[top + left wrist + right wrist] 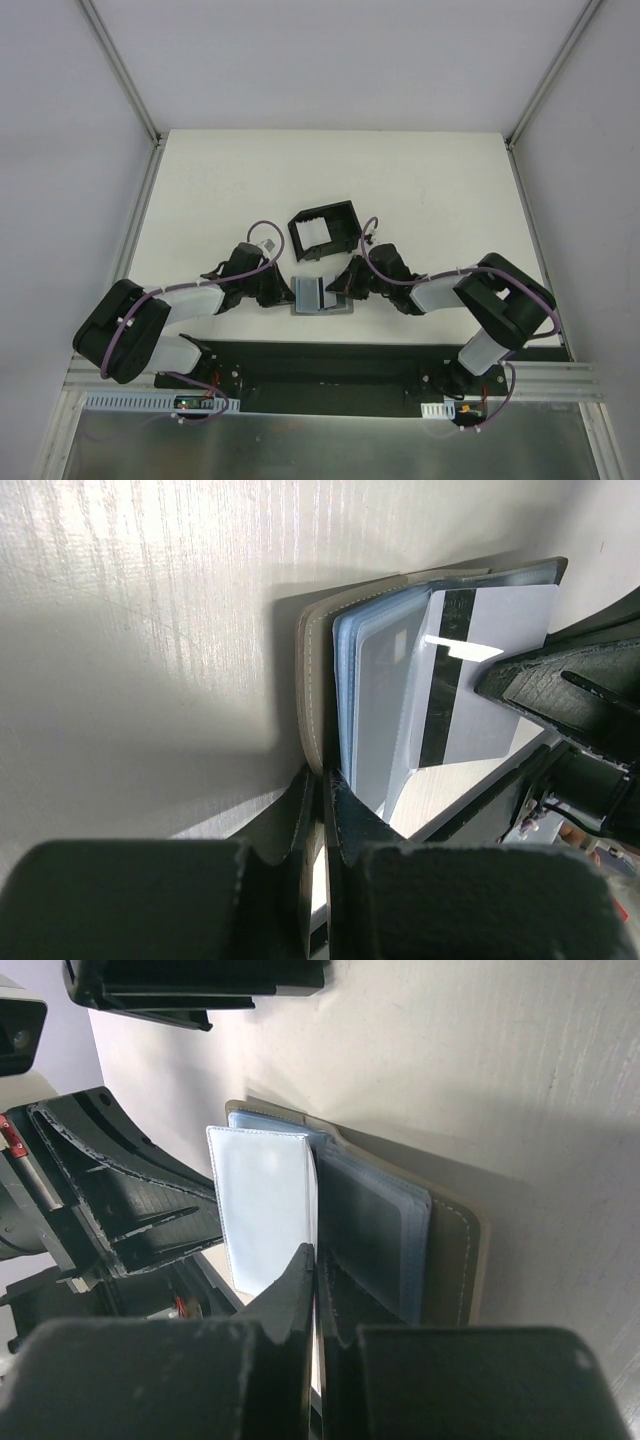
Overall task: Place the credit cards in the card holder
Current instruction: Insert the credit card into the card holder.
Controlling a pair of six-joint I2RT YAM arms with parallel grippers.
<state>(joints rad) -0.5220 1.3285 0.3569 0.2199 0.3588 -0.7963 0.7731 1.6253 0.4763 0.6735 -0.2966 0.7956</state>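
The black box stands open-topped on the table behind the grey wallet; its lower edge shows in the right wrist view. The wallet lies open between both grippers, showing blue card sleeves. My left gripper is shut on the wallet's grey cover at its edge. My right gripper is shut on the edge of a pale credit card with a black stripe, which sticks out of the sleeves. In the top view the left gripper and right gripper flank the wallet.
The wallet lies near the table's front edge, just beyond the black base plate. White enclosure walls stand at the back and sides. The right gripper's fingers reach in close to the left one.
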